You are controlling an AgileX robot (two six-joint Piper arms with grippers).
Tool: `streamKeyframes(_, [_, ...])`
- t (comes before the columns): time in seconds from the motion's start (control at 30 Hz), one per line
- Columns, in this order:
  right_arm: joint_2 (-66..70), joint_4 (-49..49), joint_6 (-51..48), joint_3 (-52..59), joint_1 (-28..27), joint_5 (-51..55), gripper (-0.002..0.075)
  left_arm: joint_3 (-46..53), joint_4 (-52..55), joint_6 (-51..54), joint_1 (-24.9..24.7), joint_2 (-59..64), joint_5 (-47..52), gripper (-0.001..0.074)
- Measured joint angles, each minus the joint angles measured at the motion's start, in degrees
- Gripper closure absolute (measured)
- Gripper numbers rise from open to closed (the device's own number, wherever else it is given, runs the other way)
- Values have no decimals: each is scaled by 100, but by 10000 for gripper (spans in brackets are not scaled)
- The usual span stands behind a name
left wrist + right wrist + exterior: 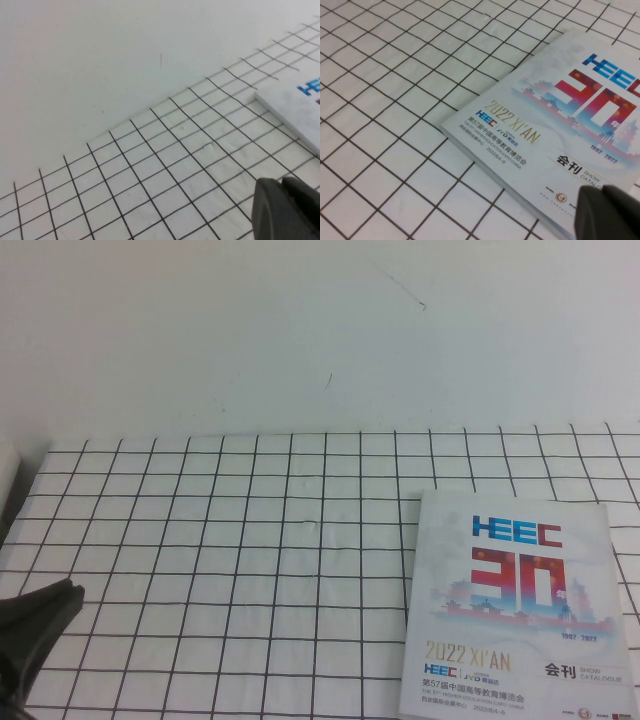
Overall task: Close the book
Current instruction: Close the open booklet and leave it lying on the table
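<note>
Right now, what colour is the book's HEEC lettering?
Blue HEEC lettering; high view best. Left gripper at left table edge, right gripper near book.

Book (515, 605) on table's (250, 540) near right

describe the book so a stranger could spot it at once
On the black-gridded white cloth, look near right: the book lies flat, closed. Its cover shows blue HEEC letters and a red-blue 30, unlike the dark left end effector at near left and the right end effector close to it.
</note>
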Motion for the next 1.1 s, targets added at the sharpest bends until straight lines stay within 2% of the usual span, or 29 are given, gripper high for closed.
streamKeyframes(0.13, [0,0,0,0,0,0,729,777,-367,0,529,-434,-737,738])
streamKeyframes(0.43, [0,0,0,0,0,0,729,2441,-781,-4,1830,-2346,-1507,738])
streamKeyframes(0.67, [0,0,0,0,0,0,729,2847,-927,-73,3151,-2792,-1236,738])
streamKeyframes(0.73, [0,0,0,0,0,0,729,2847,-941,-73,3439,-2803,-882,738])
streamKeyframes(0.87, [0,0,21,0,0,0,729,2836,-1018,-73,3612,-2803,-30,738])
streamKeyframes(1.1, [0,0,28,0,0,0,729,2836,-1030,-73,3616,-2810,-4,738])
